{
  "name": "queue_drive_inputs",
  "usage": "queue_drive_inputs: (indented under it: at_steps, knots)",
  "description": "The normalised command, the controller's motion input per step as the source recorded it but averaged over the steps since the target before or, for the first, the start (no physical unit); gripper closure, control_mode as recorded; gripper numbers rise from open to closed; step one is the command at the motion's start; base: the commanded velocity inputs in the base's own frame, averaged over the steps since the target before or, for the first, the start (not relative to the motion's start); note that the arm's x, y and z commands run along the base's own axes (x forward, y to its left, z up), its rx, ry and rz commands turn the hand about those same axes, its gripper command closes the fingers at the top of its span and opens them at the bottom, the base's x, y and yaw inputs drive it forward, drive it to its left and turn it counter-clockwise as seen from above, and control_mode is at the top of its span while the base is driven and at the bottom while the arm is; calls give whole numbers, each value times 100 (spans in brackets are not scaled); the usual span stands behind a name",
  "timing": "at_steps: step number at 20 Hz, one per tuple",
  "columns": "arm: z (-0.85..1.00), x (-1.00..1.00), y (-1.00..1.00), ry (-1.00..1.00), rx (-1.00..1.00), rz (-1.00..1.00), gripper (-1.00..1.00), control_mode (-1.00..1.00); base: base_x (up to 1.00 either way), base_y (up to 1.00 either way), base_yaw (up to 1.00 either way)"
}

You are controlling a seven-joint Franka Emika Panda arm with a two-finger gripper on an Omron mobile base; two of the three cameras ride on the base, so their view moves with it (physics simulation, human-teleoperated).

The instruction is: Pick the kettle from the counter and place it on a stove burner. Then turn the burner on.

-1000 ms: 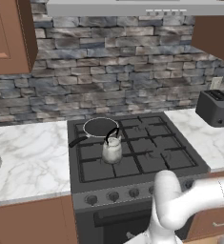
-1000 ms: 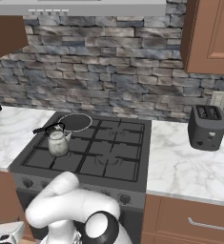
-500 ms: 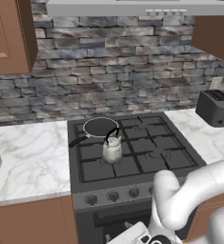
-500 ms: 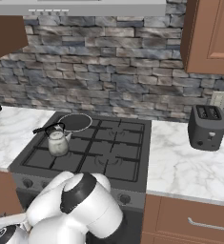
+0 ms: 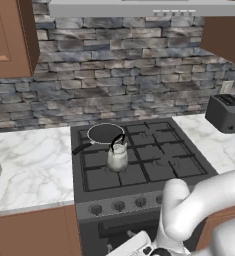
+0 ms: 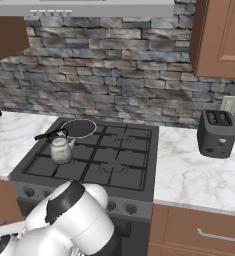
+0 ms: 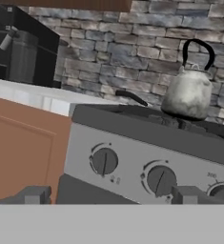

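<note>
The silvery-grey kettle (image 5: 117, 156) (image 6: 60, 149) with its black arched handle stands upright on the front-left stove burner (image 5: 101, 176) (image 6: 44, 165) of the dark cooktop. In the hand view the kettle (image 7: 189, 93) sits above and to the right of the stove's front panel. My gripper (image 7: 112, 195) is open and holds nothing. It hangs low in front of the stove, level with the round control knobs (image 7: 104, 161), and its fingertips (image 7: 35, 194) show at the bottom. The marble counter (image 5: 29, 170) (image 6: 194, 175) flanks the stove on both sides.
A black frying pan (image 5: 105, 133) (image 6: 79, 128) rests on the back-left burner, just behind the kettle. A black toaster (image 5: 226, 112) (image 6: 216, 133) stands on the right counter. A dark appliance (image 7: 18, 52) sits on the left counter. Brown cabinet fronts (image 7: 23, 152) lie left of the stove.
The arm has folded further down in front of the stove and looms larger in the right base view. The kettle and pan have not moved. The gripper stays open.
</note>
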Motion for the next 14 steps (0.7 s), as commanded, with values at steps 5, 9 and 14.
queue_drive_inputs:
  at_steps: [5,9,14]
  knots:
    - [0,4,0,-1,0,0,-100,-100,0,0,0]
    - [8,10,0,-2,0,0,-100,-100,0,0,0]
    - [22,15,0,-2,2,-1,-100,-100,0,0,0]
